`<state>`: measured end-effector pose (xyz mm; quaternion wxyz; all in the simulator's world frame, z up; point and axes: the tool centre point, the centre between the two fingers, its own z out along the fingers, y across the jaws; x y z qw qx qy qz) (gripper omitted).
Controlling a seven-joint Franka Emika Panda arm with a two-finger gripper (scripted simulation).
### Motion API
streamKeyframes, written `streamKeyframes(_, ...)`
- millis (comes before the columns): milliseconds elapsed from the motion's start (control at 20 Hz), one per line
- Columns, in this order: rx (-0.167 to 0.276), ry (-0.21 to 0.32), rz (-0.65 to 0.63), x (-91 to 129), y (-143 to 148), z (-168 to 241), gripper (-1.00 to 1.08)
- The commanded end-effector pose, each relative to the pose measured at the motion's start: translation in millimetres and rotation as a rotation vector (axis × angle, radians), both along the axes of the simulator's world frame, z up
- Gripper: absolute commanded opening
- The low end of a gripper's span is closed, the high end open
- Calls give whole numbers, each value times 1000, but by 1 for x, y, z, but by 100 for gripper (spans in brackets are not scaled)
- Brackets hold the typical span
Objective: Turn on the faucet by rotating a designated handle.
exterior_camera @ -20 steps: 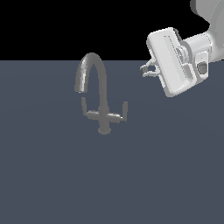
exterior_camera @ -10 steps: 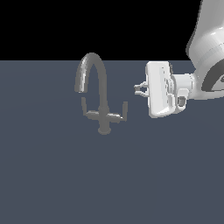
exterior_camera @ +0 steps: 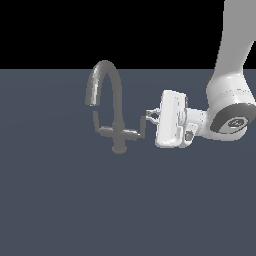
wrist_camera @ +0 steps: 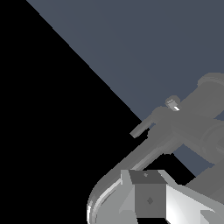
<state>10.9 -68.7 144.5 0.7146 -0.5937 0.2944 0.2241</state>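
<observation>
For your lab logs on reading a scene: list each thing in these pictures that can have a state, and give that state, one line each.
faucet: upright, no water showing at the spout.
handle: sticks out sideways toward the gripper, bent tip up.
gripper: fingertips right at the handle's tip; contact and whether it is open or shut cannot be told.

A flat slate-blue floor (exterior_camera: pixel 60 210) is seen below and to all sides of the gripper (exterior_camera: pixel 151 116). A plain black backdrop (exterior_camera: pixel 100 30) is seen above it, met at a straight horizon. Lighting is even.
</observation>
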Motion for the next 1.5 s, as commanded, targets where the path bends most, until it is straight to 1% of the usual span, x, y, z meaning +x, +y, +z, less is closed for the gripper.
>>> streamKeyframes(0,33,9,-12,4,4,-7,-100)
streamKeyframes(100,50,15,-19,5,7,-11,-100)
streamKeyframes(250,65,20,-23,7,9,-14,-100)
streamKeyframes(700,62,19,-22,7,9,-13,-100)
streamKeyframes(1450,62,19,-22,-34,20,1,-100)
